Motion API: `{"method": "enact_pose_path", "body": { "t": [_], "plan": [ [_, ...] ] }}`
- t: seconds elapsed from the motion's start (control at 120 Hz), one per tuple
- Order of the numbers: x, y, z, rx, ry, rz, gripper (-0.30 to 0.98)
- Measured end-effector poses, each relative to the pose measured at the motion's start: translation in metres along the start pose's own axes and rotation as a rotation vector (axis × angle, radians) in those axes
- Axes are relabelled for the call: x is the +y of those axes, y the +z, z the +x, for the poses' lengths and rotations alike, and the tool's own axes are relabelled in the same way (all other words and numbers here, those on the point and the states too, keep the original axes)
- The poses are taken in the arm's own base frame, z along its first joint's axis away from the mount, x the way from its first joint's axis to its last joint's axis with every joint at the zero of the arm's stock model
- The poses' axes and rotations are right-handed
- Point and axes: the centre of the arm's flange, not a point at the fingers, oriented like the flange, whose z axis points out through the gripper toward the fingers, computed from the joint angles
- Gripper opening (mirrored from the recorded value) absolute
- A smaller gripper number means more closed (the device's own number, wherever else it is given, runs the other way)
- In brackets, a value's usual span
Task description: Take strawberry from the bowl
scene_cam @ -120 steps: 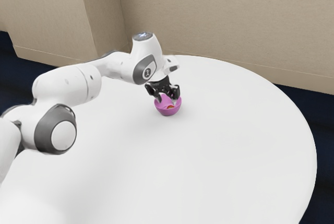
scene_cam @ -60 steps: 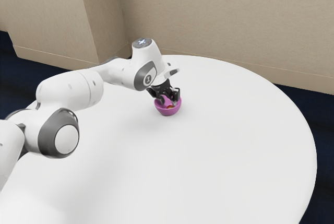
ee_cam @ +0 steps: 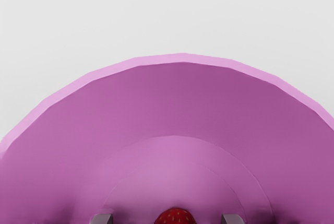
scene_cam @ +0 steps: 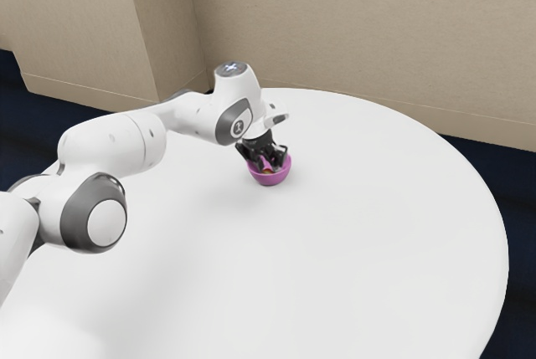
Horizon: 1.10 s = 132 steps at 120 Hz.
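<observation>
Well, from eleven o'clock in the exterior view, the gripper reaches into the bowl — spread apart. The wrist view adds speckles on the strawberry — gaps either side.

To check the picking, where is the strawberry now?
The strawberry sits in the pink bowl, between the tool's open fingertips, near the exterior view's middle.

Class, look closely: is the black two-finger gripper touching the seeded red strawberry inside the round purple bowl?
Apart. The wrist view shows bare bowl surface on both sides of the strawberry, separating it from the open gripper's fingertips.
</observation>
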Motion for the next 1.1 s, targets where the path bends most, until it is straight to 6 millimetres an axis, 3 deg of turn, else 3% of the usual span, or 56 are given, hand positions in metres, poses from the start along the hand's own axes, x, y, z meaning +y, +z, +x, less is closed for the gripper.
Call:
{"method": "enact_pose_path", "body": {
  "t": [0.208,0.5,0.717,0.833,0.967,1.1],
  "plan": [
    [-0.003,-0.002,-0.002,-0.037,0.017,0.035,0.13],
    [0.001,-0.027,0.006,-0.011,0.034,0.071,0.02],
    [0.053,-0.076,0.016,0.059,0.081,0.034,-0.02],
    [0.088,-0.088,0.016,0.086,0.115,0.013,-0.03],
    [0.123,-0.083,0.01,0.101,0.145,-0.017,-0.05],
    [0.152,-0.063,0.0,0.101,0.167,-0.051,-0.08]
  ]
}}
